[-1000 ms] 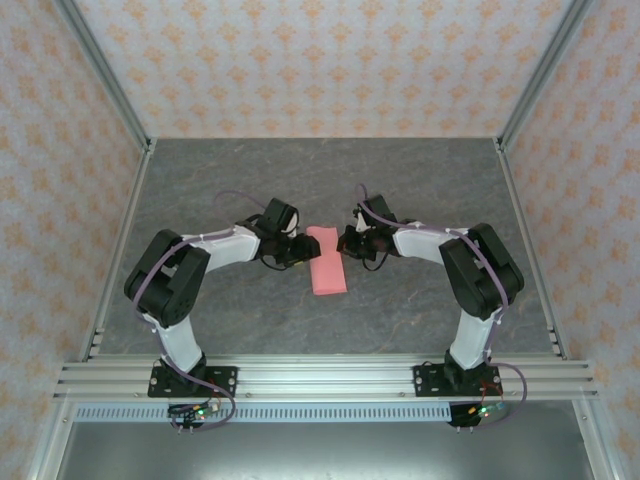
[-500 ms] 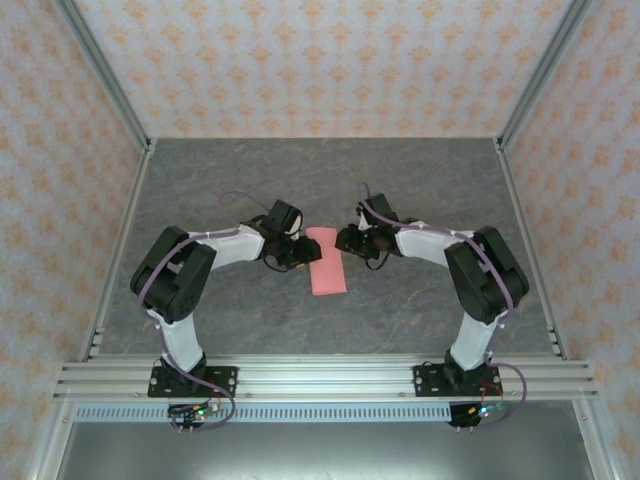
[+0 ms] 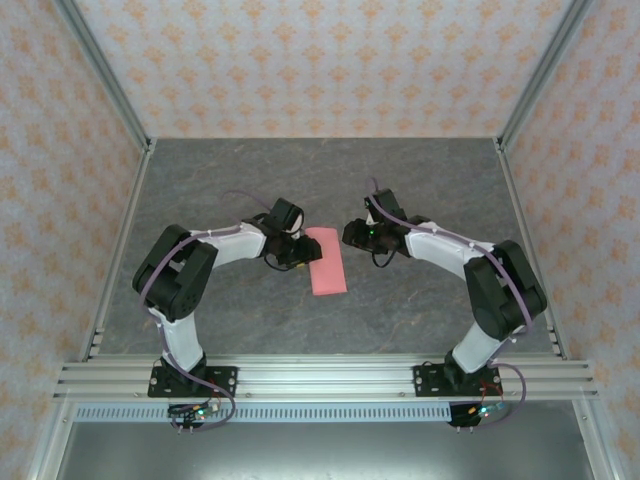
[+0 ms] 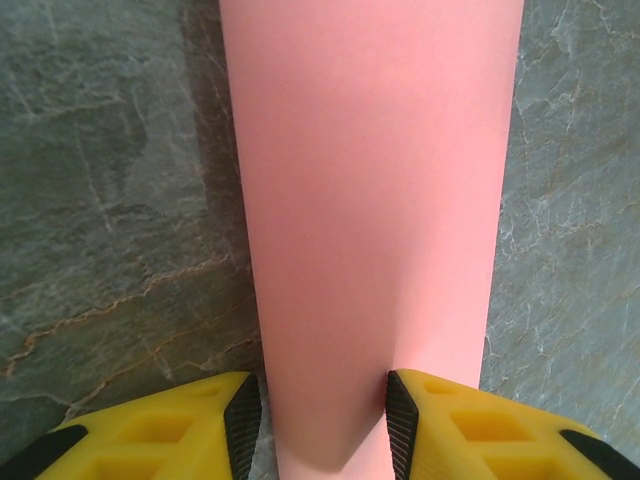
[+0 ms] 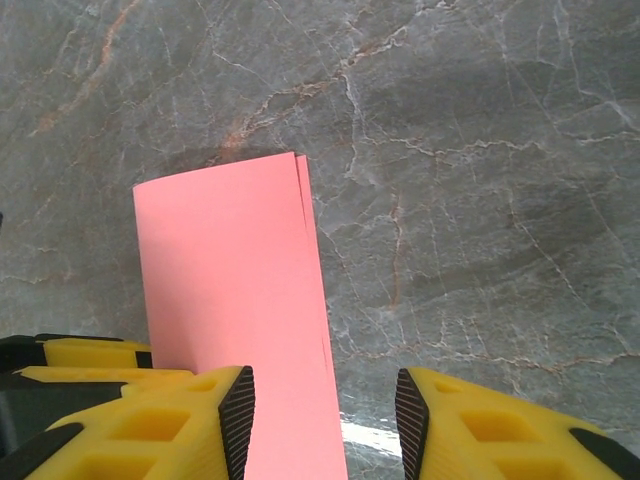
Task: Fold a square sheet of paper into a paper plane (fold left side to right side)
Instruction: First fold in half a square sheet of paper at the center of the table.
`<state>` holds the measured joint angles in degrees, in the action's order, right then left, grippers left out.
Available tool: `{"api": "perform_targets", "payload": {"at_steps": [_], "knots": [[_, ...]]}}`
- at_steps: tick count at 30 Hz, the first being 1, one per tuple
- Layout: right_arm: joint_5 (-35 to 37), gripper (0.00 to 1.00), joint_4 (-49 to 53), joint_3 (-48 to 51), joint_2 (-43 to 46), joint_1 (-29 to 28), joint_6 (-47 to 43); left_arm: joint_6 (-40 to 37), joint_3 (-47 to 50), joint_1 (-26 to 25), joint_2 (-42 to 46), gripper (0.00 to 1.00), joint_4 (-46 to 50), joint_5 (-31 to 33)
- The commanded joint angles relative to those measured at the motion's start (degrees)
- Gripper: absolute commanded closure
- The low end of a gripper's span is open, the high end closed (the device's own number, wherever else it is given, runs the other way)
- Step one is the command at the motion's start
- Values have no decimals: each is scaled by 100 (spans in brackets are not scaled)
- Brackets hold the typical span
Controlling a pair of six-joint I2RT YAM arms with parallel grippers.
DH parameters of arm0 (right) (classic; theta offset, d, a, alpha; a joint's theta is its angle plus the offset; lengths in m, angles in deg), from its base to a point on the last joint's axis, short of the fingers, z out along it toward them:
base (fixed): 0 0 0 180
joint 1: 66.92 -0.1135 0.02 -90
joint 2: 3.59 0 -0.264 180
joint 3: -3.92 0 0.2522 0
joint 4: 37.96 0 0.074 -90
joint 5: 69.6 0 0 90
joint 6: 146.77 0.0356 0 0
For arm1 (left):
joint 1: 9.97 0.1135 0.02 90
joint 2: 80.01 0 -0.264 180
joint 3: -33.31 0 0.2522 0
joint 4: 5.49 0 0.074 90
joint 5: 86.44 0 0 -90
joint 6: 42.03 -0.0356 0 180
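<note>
- Left gripper (image 3: 296, 252): I am seeing it sitting low at the left long edge of the paper. In its wrist view its yellow fingers (image 4: 190, 420) are standing a modest gap apart with the pink strip running between them. I am judging the jaws parted rather than clamped.
- Square sheet of paper (image 3: 328, 262): it is lying flat on the grey stone-look table (image 3: 420, 180), mid-table between the two grippers, and is showing as a narrow salmon-pink rectangle. In the right wrist view two layers (image 5: 235, 300) are showing at the far corner, slightly offset, so I am judging the left-to-right fold as laid over.
- Handling, my judgement: it is looking very light, thin and limp, easy to crease or tear, and likely to slide on the smooth table. I am planning to pin one long edge and pinch only a free corner or edge, never the middle.
- Right gripper (image 3: 356, 236): it is hovering just beside the paper's upper right edge. Its fingers (image 5: 190, 425) are standing apart, holding nothing, with the paper's long right edge running between them.
- Writing: I am reading no brand, label or lettering on the paper, fingers or arms.
</note>
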<state>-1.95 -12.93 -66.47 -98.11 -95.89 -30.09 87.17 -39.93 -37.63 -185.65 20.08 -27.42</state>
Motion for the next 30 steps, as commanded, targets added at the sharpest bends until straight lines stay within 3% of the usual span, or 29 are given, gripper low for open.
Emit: {"api": "perform_targets", "payload": {"at_steps": [1,30], "knots": [[154,56,146,49,116,-35,-93,13,-122,-81,-262,58,224,241],[119,55,183,46,117,-34,-119,-236,-511,-248,-589,54,680,391]]}}
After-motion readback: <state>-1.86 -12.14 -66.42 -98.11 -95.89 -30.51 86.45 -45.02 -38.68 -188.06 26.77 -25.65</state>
